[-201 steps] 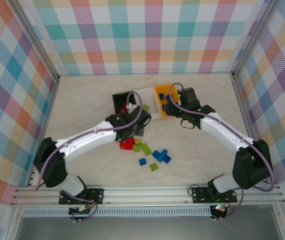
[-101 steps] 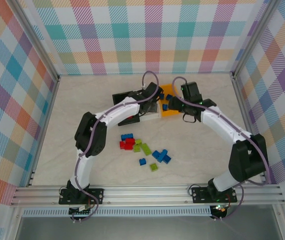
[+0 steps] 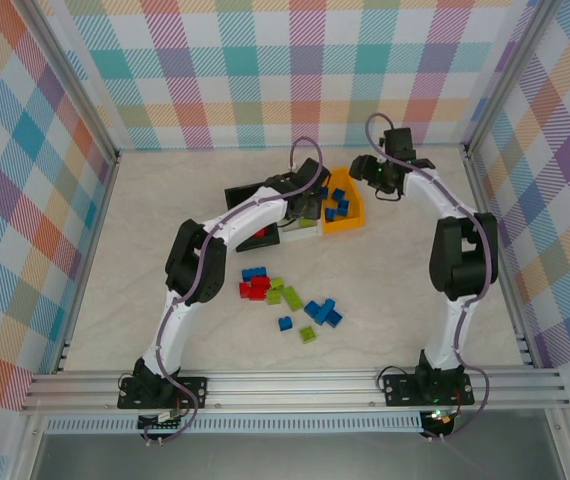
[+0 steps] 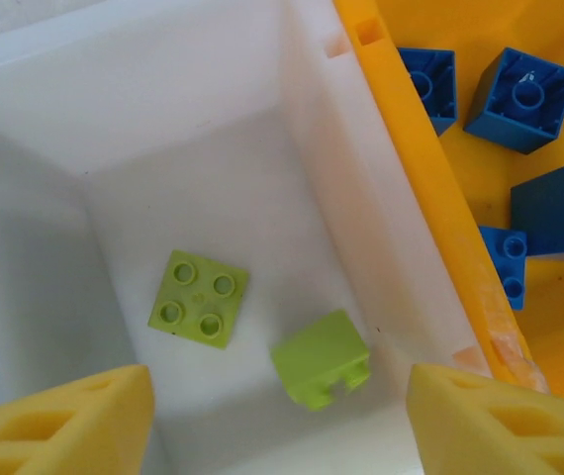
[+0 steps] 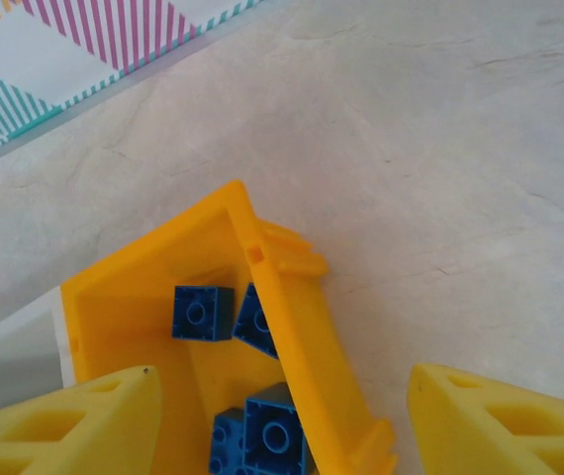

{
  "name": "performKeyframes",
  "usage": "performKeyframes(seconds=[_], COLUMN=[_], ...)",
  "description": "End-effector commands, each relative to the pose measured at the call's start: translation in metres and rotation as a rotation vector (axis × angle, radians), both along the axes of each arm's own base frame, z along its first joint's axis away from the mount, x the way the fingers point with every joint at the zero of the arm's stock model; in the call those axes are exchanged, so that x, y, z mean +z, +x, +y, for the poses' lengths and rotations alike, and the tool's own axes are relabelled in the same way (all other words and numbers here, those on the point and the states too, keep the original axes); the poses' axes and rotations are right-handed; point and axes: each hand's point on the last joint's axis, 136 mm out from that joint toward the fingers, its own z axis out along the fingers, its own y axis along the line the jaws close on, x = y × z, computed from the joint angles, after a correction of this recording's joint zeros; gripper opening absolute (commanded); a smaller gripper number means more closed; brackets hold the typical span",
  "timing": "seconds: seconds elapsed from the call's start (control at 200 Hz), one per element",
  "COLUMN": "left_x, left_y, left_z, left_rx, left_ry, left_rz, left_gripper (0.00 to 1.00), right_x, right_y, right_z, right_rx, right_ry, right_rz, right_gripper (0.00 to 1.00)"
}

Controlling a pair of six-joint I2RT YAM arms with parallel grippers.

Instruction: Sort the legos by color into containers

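Right arm's swung back toward the far wall, and the left gripper (image 3: 308,207) has just spread wide over the white bin (image 4: 163,119). Its jaws are open with nothing between them, and two green bricks (image 4: 199,298) lie on the bin floor below. Over at the orange bin (image 5: 297,317), the right gripper (image 5: 282,416) hangs open and empty above the far corner, blue bricks (image 5: 201,313) inside. A scatter of loose bricks (image 3: 285,298) sits on the table (image 3: 145,200), apart from the bins.
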Motion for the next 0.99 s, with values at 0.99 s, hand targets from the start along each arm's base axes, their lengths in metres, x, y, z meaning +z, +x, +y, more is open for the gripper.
performKeyframes(seconds=[0.99], left_x=[0.069], left_y=[-0.162], left_z=[0.118], left_rx=[0.123], left_ry=[-0.178], left_rz=[-0.053], left_gripper=[0.85], right_x=[-0.026], right_y=[-0.088], right_z=[0.073], right_rx=[0.147], right_ry=[0.031], right_rz=[0.088], right_gripper=[0.66])
